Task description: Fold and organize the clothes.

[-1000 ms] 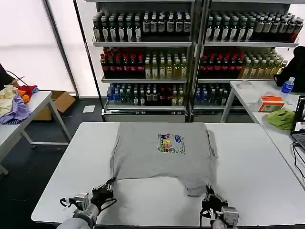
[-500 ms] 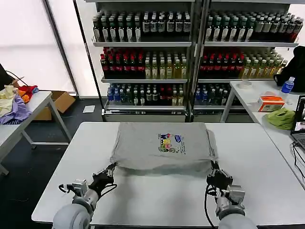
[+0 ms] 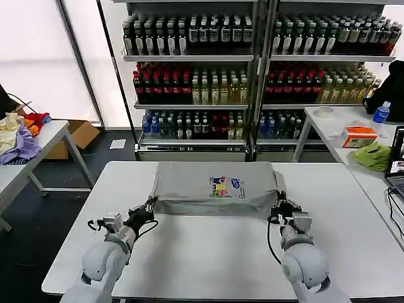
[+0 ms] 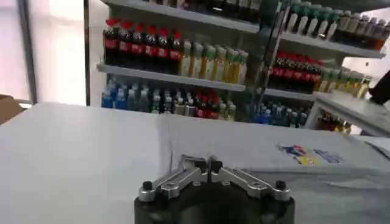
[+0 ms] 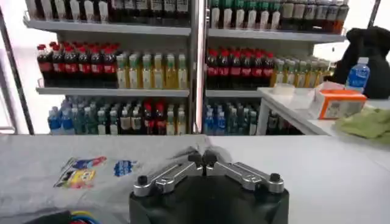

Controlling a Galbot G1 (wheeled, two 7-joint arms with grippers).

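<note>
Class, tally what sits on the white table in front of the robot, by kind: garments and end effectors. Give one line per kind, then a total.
Grey shirt: 1
End effectors: 2, the left end effector and the right end effector, one at each near corner of the shirt
Total: 3

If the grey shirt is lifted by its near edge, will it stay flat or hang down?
The grey shirt probably hangs down limp: its folded near edge already bulges softly between the left gripper and right gripper. It looks light and thin. On the smooth table it likely slides easily.
</note>
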